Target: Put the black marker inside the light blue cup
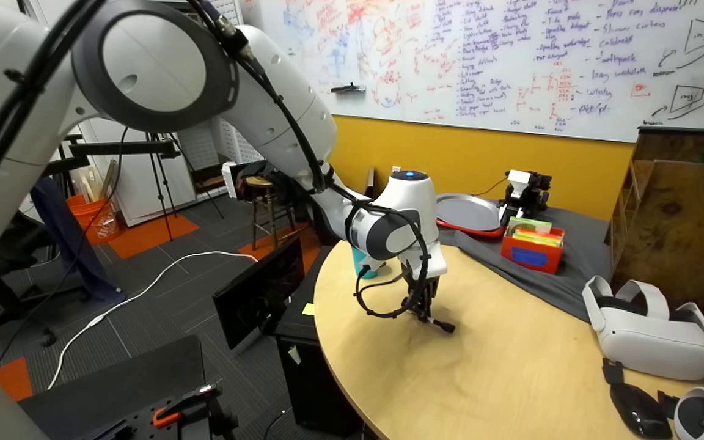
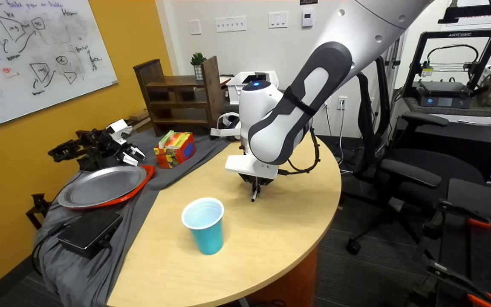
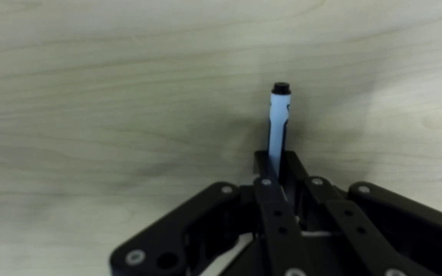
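The light blue cup [image 2: 208, 233] stands upright on the round wooden table in an exterior view, with its white inside visible. It is partly hidden behind the arm in an exterior view [image 1: 361, 264]. My gripper [image 3: 276, 163] is shut on the black marker [image 3: 278, 122], which has a pale barrel and a black end. The marker's black end [image 1: 445, 327] sticks out from the gripper [image 1: 423, 311] low over the table. In an exterior view, a pale end of the marker [image 2: 254, 197] shows below the gripper [image 2: 256, 187]. I cannot tell whether the marker touches the table.
On the grey cloth stand a red box [image 1: 533, 250], a round metal tray [image 2: 105, 187] on a red one, and a small black-and-white robot arm [image 2: 105, 147]. A white headset [image 1: 651, 336] lies at the table's side. A wooden shelf [image 2: 181, 94] stands behind.
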`<state>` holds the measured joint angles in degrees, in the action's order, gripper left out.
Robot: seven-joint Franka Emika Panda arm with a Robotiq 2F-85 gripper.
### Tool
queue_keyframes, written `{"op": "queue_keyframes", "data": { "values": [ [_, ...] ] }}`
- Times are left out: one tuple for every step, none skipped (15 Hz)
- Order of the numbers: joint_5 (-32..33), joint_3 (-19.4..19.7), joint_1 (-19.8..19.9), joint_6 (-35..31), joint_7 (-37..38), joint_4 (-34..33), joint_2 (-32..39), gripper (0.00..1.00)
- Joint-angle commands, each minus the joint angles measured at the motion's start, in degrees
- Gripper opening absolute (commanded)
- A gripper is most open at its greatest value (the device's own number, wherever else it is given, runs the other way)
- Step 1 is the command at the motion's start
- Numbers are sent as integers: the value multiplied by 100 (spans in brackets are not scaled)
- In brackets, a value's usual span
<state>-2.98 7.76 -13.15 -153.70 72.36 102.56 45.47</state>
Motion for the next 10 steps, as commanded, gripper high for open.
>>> {"op": "queue_keyframes", "data": {
  "values": [
    [234,375,-428,-131,236,182,-218,3],
    [309,476,-552,-177,274,211,-248,3],
    [401,585,-685,-206,317,236,-281,3],
    [509,680,-796,-251,389,253,-300,3],
    [639,797,-932,-269,485,268,-333,3],
    [761,883,-1035,-291,558,281,-358,3],
    [888,977,-1148,-304,649,300,-391,3],
    [1028,1075,-1259,-305,740,307,-418,3],
    [1161,1165,-1363,-309,847,313,-439,3],
    [1299,1239,-1449,-302,946,322,-472,3]
  ]
}}
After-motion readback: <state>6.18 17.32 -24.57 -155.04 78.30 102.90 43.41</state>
